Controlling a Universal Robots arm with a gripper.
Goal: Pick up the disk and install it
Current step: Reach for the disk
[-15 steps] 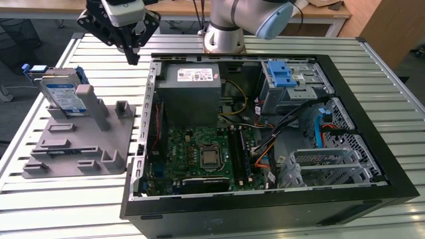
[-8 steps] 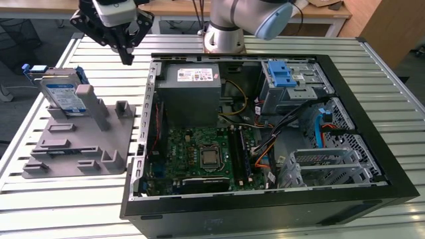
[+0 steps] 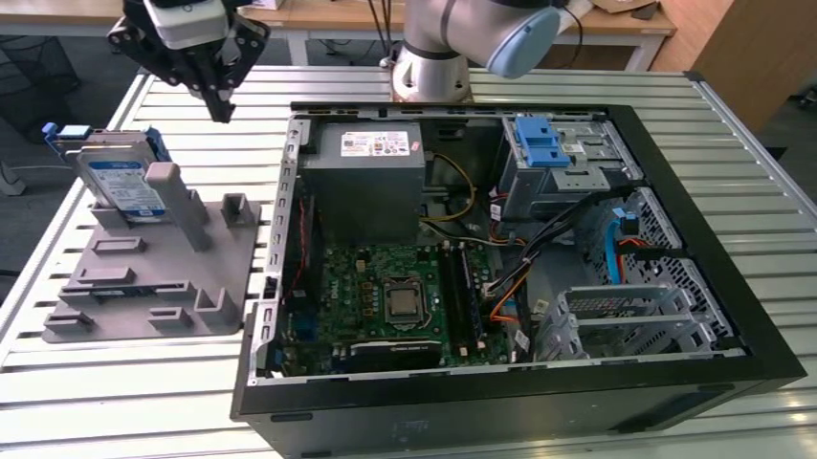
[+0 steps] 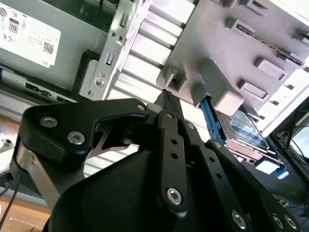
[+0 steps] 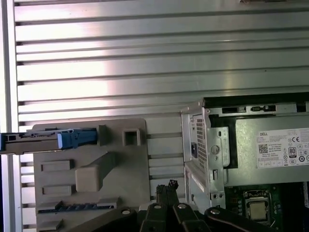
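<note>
Exterior view: finding the case (image 3: 715, 287) lying open on the slatted table (image 3: 128, 402). Noting it holding a PSU (image 3: 370, 182) at the end nearest the arm base (image 3: 428, 76), a motherboard (image 3: 383, 296) at the other end, and a drive cage (image 3: 549, 153) with a blue latch toward the exterior view's right. Seeing the grey holder (image 3: 141, 287) sitting just beside the case, on the exterior view's left, carrying the disk (image 3: 121, 182) upright in a slot. Catching the gripper (image 3: 225, 115) hanging above the table near the case's corner, apart from the disk, fingers (image 3: 217, 94) pressing together on nothing. Spotting wooden desks (image 3: 332, 14) standing beyond the case.

Second wrist view: looking past the gripper (image 4: 166, 96), tips meeting and gripping nothing. Finding the holder (image 4: 231, 53) beside the case, keeping the disk (image 4: 246, 128) in its blue bracket. Noticing the PSU (image 4: 29, 34) sitting inside the case.

First wrist view: looking down over the gripper (image 5: 166, 187), tips touching. Seeing the disk (image 5: 34, 142) standing edge-on at the holder's (image 5: 120, 169) end farthest from the case. Finding the PSU (image 5: 270, 154) lying within the case, with bare table (image 5: 145, 63) stretching beyond.
</note>
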